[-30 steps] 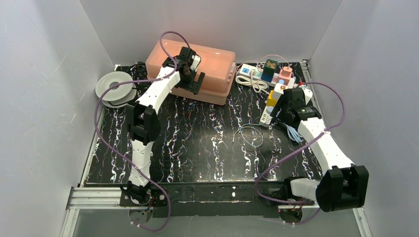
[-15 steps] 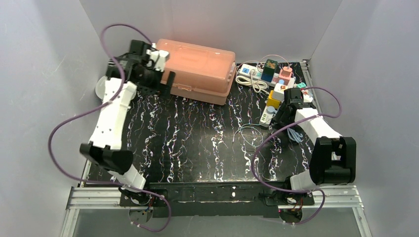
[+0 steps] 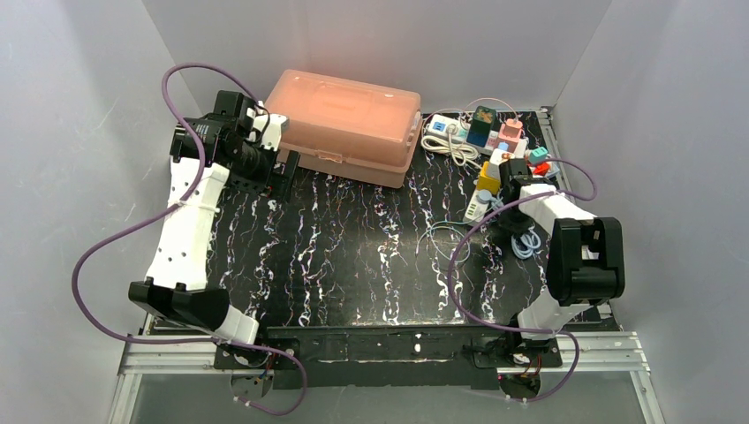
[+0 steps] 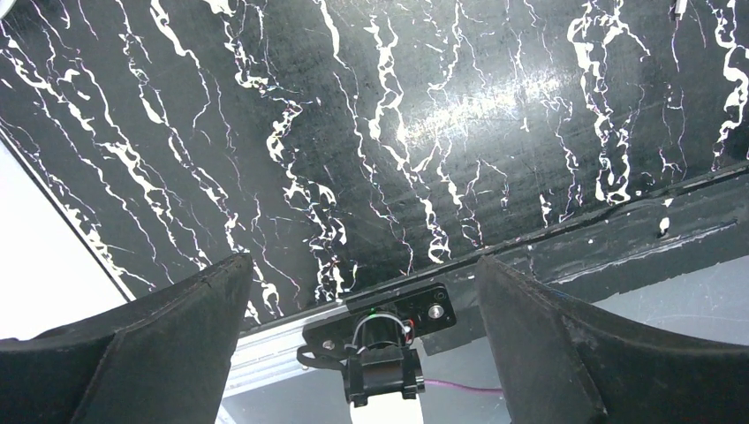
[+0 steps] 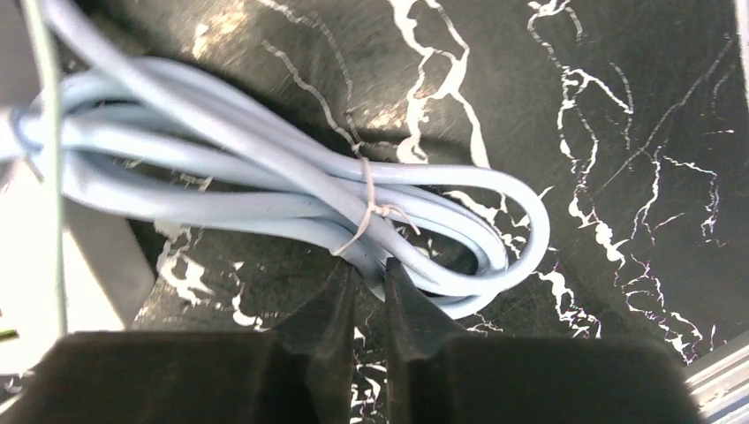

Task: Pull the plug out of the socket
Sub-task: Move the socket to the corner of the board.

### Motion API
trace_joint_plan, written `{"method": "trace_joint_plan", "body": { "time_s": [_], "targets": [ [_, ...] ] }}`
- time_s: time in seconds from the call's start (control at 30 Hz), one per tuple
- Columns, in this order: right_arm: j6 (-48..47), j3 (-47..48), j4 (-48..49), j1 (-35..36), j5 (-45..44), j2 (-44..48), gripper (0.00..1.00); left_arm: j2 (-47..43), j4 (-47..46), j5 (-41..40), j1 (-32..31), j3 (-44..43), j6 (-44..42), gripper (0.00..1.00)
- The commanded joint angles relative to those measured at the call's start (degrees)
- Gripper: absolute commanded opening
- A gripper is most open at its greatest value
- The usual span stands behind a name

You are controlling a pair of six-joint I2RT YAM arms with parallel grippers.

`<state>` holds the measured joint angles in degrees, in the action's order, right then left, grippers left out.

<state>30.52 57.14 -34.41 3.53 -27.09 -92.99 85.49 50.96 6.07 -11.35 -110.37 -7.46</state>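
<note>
nearer right claw (image 5: 371, 265), almost closed on a strand of a pale blue cable coil (image 5: 265, 203); yellow block plug (image 3: 487, 177) in the white power strip (image 3: 475, 210) stands just left.

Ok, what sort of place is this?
Likely a lab test booth: plain grey walls around a black white-veined tabletop, a white power strip crowded with coloured plugs, a translucent orange plastic box.

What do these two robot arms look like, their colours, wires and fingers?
Both the left arm and right arm have smooth white shells between chunky black joint blocks. A thin purple cable loops loosely outside each arm down to its base. The left gripper and right gripper carry matte black, wedge-shaped fingers that taper to the tips. No markings are legible.
</note>
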Motion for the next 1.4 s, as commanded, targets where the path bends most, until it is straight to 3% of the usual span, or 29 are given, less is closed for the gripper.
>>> {"method": "trace_joint_plan", "body": {
  "time_s": [0.0,0.27,0.6,0.93,1.1,1.37],
  "targets": [
    [2.1,0.2,2.9,0.5,4.2,3.5,0.12,-1.5,5.0,0.3,0.2,0.6,0.3,0.98],
    [4.5,-4.6,2.2,5.4,6.1,9.9,0.01,-3.3,4.1,0.5,0.2,3.6,1.8,0.98],
    [10.6,-12.3,0.8,13.3,8.4,20.1,0.01,-4.6,6.7,1.9,0.2,4.0,2.2,0.98],
    [19.9,-15.2,-0.6,27.5,8.7,25.2,0.01,-5.5,7.2,3.7,0.3,5.1,2.6,0.98],
    [24.1,-14.4,1.3,34.9,9.4,24.7,0.01,-6.1,6.7,3.9,0.2,6.2,2.9,0.98],
    [29.6,-4.0,1.0,48.8,6.4,16.0,0.01,-6.6,7.5,3.8,0.2,6.7,2.6,0.98]
  ]
}}
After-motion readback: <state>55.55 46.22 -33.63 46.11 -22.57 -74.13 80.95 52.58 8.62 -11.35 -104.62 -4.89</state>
